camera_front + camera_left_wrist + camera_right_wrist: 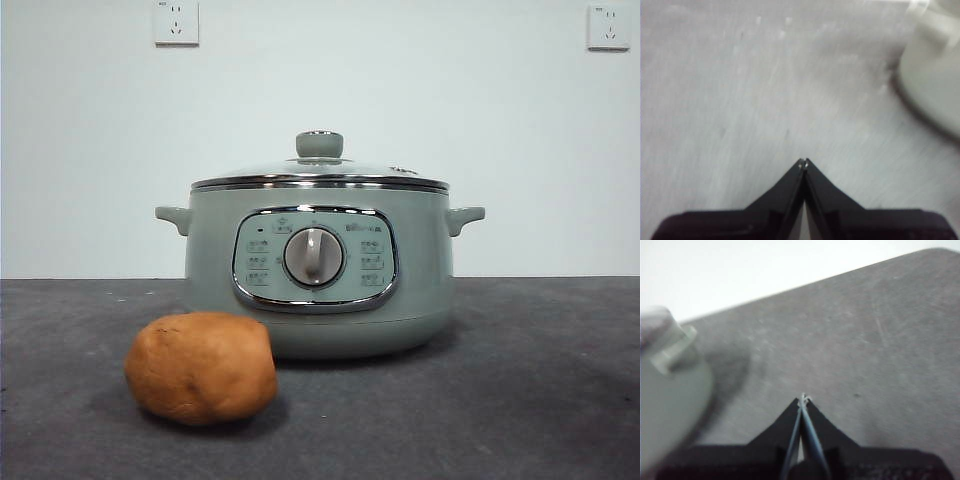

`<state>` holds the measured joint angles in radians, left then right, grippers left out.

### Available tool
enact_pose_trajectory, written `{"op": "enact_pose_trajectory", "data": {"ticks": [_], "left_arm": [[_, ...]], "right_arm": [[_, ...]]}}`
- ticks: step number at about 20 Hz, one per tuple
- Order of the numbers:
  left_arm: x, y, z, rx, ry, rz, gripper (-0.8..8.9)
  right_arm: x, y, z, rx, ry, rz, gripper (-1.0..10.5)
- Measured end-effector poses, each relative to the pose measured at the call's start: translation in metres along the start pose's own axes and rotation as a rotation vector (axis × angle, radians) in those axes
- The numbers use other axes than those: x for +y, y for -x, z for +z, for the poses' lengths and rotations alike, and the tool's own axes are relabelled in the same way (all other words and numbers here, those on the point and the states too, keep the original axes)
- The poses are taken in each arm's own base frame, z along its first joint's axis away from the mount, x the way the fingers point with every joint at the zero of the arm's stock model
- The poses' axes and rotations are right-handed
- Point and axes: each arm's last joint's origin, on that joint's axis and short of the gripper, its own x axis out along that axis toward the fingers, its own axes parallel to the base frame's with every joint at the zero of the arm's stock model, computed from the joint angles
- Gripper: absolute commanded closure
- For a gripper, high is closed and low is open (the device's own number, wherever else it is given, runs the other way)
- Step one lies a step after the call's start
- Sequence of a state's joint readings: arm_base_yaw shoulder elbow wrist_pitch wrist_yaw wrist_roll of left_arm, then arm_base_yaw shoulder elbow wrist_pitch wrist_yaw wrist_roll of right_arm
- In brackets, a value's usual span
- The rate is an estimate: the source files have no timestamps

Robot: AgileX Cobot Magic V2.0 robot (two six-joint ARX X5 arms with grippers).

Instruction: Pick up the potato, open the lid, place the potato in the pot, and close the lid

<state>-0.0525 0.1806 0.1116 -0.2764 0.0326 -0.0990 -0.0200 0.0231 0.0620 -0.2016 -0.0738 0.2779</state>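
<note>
From the front the potato (201, 367) lies on the grey table (540, 400) just before the pot (320, 268), the lid (320, 172) on and no arm in sight — nothing begun, so a jaw must first part and descend on it; the left gripper (803, 161) and right gripper (802, 399), both pressed together over bare table, each glimpse only the pot's edge.

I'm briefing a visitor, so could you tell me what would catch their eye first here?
The sage-green pot stands mid-table, its glass lid on. The orange-brown potato lies on the table nearer the camera, in front of the pot's one side. Both hands, left and right, are shut and hold nothing.
</note>
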Motion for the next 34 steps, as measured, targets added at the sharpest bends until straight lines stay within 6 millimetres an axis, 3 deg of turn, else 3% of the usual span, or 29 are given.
{"op": "enact_pose_trajectory", "data": {"ticks": [10, 17, 24, 34], "left_arm": [[-0.014, 0.028, 0.074, -0.092, 0.029, -0.200, 8.17], [-0.021, 0.037, 0.113, -0.077, 0.029, -0.307, 8.17], [-0.025, 0.027, 0.114, 0.080, 0.058, -0.454, 8.17], [-0.028, 0.020, 0.102, 0.291, 0.131, -0.629, 8.17]], "right_arm": [[0.024, 0.020, 0.073, -0.089, -0.097, 0.085, 9.6], [0.043, 0.025, 0.119, 0.114, -0.098, 0.214, 9.5], [0.050, 0.017, 0.135, 0.377, -0.143, 0.240, 9.5], [0.052, -0.006, 0.119, 0.721, -0.188, 0.432, 9.4]]}}
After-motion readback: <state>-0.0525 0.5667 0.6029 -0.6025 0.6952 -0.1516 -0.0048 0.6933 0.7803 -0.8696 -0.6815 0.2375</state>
